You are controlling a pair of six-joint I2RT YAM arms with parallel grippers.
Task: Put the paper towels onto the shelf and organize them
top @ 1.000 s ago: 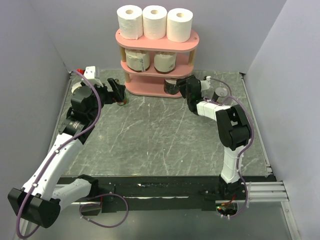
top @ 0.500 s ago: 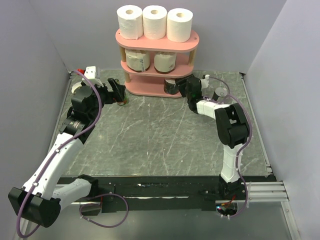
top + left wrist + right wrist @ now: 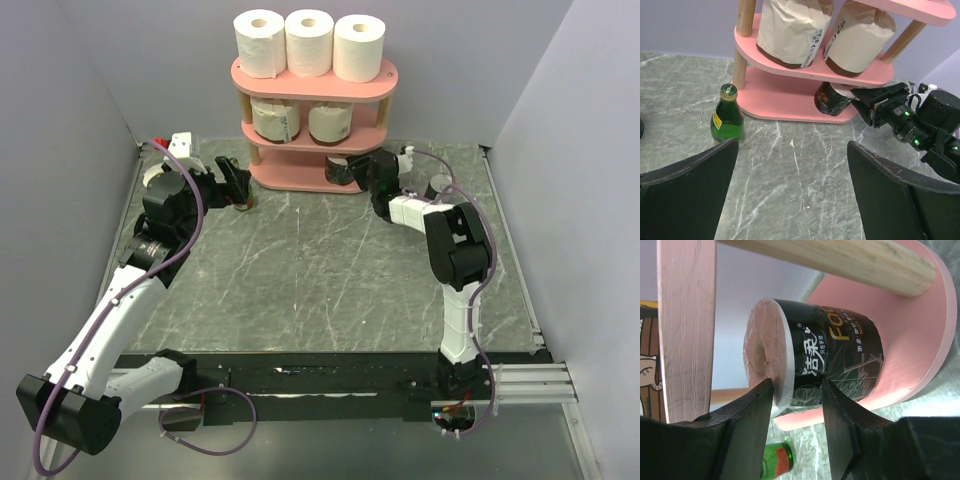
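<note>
Paper towels (image 3: 328,124): six rolls in view, all standing on the shelf (image 3: 310,92).
Shelf: pink, with three oval boards on light wooden posts, at the far middle of the surface (image 3: 300,270).
Top tier: three white rolls (image 3: 309,42), upright in a row.
Middle tier: two cream rolls (image 3: 276,121), upright and side by side under the top board.
Bottom tier: one dark-banded roll (image 3: 840,357), upright toward the right end of the lowest board.
Right end effector (image 3: 796,390): part open, fingertips pushing against the near side of the dark-banded roll, not gripping it; the arm comes in low from the right of the shelf.
Left end effector (image 3: 792,145): released, fingers spread wide, nothing between them; held above the surface at the front left of the shelf, facing it.
Green bottle (image 3: 727,116): upright on the surface, just beside the left end of the bottom board.
Surface: grey, marbled.
</note>
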